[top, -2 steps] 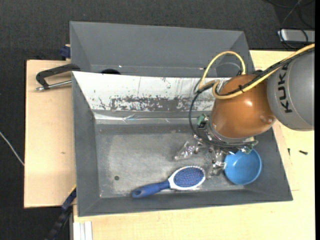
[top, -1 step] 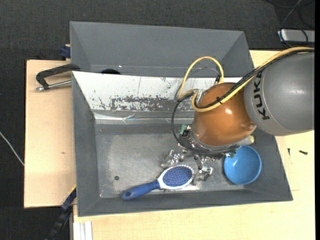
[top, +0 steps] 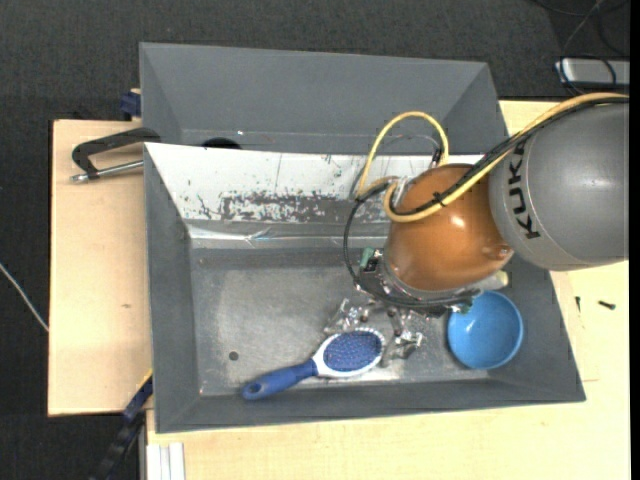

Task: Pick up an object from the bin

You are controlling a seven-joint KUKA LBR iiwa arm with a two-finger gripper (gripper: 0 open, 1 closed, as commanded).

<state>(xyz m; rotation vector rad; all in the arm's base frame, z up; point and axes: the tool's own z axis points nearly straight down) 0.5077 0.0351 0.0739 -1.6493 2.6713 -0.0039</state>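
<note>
The fingers stand spread low in the bin, just over the blue brush's round head, with a blue bowl beside them.

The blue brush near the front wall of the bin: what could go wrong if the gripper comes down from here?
1. The gripper hangs over the upper edge of the head of the blue brush, not centred, so it may only push it away.
2. The long handle sticks out to the left; held by the head, the brush may tilt and slip.
3. The blue bowl lies close on the right; the wrist may knock it.
</note>
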